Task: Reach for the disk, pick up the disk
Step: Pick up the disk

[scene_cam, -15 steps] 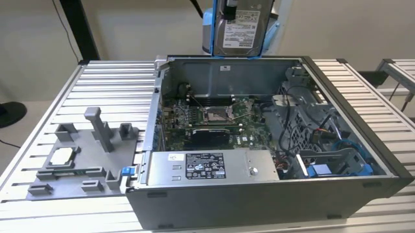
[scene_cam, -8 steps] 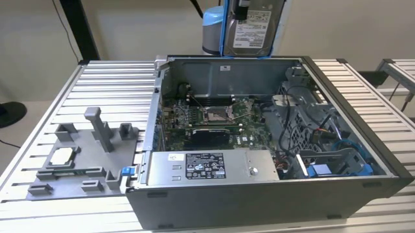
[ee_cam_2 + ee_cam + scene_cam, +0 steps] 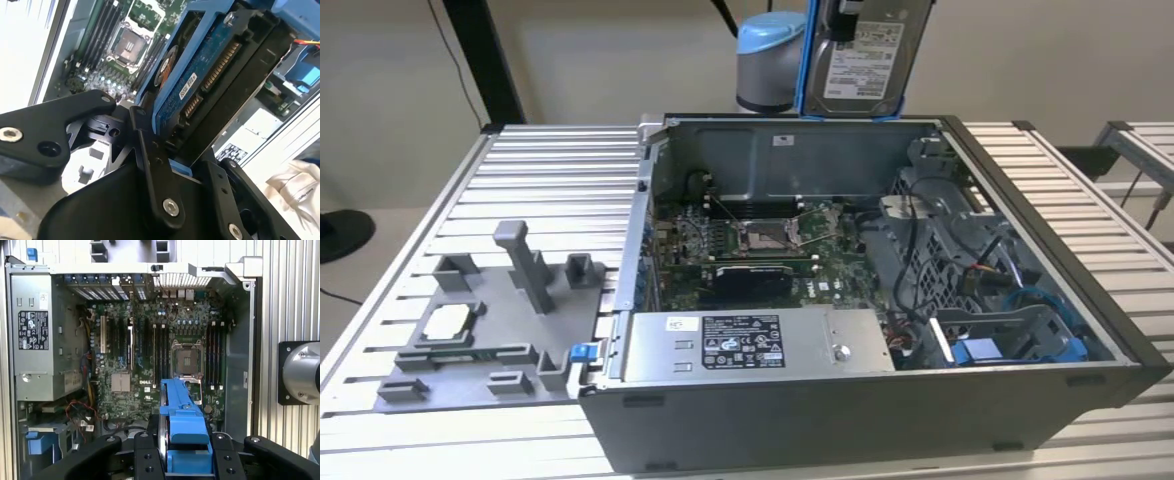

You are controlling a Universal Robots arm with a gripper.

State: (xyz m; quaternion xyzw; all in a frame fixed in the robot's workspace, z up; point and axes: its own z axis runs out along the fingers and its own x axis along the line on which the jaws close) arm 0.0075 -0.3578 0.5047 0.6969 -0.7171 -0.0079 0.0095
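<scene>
The disk (image 3: 865,62) hangs upright above the back wall of the open computer case, its white label facing the exterior camera and blue rails along its edges. In the first wrist view my gripper (image 3: 186,452) is shut on it, black fingers (image 3: 145,455) pressing either side of the disk's blue rail (image 3: 182,410). The second wrist view shows the disk's blue circuit-board face (image 3: 200,75) clamped between the same black fingers (image 3: 152,170). The disk is clear of the case and touches nothing else.
Below stands the open computer case (image 3: 1107,335) with its motherboard (image 3: 747,240), a power supply (image 3: 747,345) at the front and a blue bracket (image 3: 1014,348) at the exterior view's right. A grey fixture (image 3: 520,290) holding a small white-topped chip (image 3: 450,320) lies left of the case.
</scene>
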